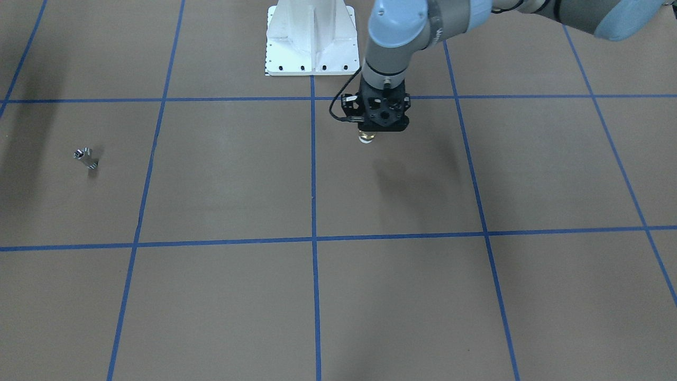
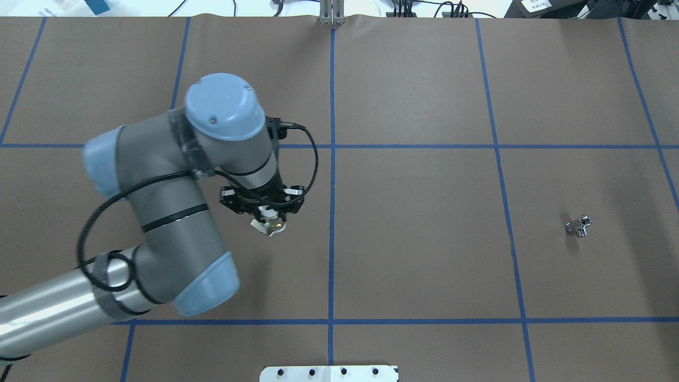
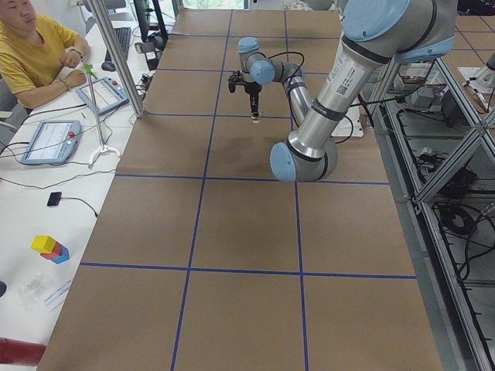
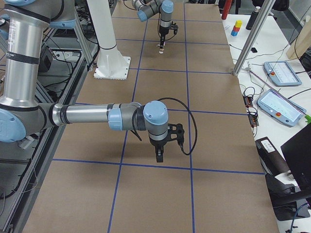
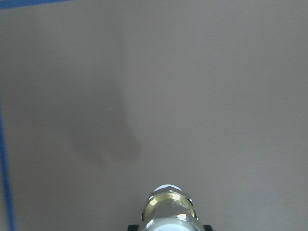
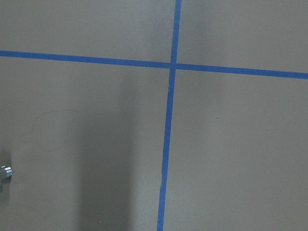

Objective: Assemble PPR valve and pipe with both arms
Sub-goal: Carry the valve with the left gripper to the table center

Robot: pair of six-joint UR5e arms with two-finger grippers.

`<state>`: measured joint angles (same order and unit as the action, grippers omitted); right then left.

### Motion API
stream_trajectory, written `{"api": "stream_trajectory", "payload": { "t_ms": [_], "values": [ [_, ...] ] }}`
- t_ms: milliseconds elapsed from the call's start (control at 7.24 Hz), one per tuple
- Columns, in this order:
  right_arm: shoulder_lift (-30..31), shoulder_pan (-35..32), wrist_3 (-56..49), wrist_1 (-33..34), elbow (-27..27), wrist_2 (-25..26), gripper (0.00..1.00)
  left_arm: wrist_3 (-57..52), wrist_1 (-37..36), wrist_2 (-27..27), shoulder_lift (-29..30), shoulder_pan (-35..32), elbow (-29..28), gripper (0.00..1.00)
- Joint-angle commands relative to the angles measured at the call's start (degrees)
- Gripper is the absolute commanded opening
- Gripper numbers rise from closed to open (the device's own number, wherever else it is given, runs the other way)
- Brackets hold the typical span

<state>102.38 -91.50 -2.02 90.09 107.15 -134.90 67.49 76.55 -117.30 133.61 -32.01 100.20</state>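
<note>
Overhead exterior view shows the left gripper (image 2: 269, 218) clamped on the PPR valve (image 2: 272, 227). It holds the valve end-down above the table (image 2: 424, 265), a little toward the left edge from the middle. The pipe (image 2: 578, 226) lies alone near the right edge. The right gripper (image 4: 159, 154) hangs toward that edge, and its opening cannot be told.

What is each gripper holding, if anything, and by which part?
Left gripper holds the PPR valve by one end; its brass band and white tip stick out below. Right gripper: cannot tell, side view only. The pipe lies on the table.
</note>
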Motion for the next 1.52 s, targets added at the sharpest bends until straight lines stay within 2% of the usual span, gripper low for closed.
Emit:
{"api": "stream_trajectory", "payload": {
  "t_ms": [0, 138, 276, 691, 1381],
  "values": [
    [-0.07, 0.00, 0.00, 0.00, -0.01, -0.01, 1.00, 9.63, 15.03, 0.41, 10.84, 0.63, -18.36, 0.00],
    [-0.07, 0.00, 0.00, 0.00, -0.01, -0.01, 1.00, 10.89, 17.12, 2.50, 16.36, 1.07, -27.25, 0.00],
    [-0.07, 0.00, 0.09, 0.00, 0.08, -0.01, 1.00, 10.82, 17.06, 3.56, 18.16, 1.59, -30.56, 0.00],
    [-0.07, 0.00, 0.09, 0.00, -0.01, -0.01, 1.00, 8.20, 14.17, 3.75, 17.74, 1.16, -30.33, 0.00],
    [-0.07, 0.00, 0.09, 0.09, -0.01, -0.01, 1.00, 5.54, 14.07, 3.66, 14.84, -0.60, -28.48, 0.00]
  ]
}}
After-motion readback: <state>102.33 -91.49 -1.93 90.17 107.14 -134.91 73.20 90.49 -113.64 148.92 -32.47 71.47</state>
